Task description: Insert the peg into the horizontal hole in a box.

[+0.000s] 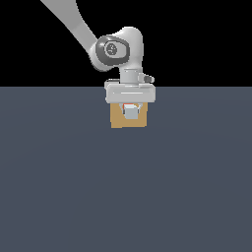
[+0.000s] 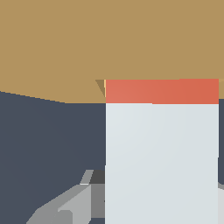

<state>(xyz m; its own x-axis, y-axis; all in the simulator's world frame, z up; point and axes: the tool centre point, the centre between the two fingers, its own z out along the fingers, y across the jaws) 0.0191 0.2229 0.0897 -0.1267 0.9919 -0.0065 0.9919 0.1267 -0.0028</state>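
The tan box (image 1: pixel 117 121) stands on the dark floor, partly behind my gripper (image 1: pixel 131 109). The gripper is shut on the peg (image 1: pixel 131 113), which shows end-on as a pale square in front of the box's face, with a little orange above it. In the wrist view the pale peg (image 2: pixel 162 153) runs from the gripper (image 2: pixel 162 210) to the box (image 2: pixel 78 43). Its orange-red end (image 2: pixel 162 91) sits at the box's face. A dark sliver of the hole (image 2: pixel 101 87) shows beside the orange end; the rest of the hole is hidden by the peg. One grey finger (image 2: pixel 65 208) shows beside the peg.
A flat dark grey-blue floor (image 1: pixel 126 197) stretches around the box. The white arm (image 1: pixel 74 24) comes down from the exterior view's upper left. Behind the floor the background is black.
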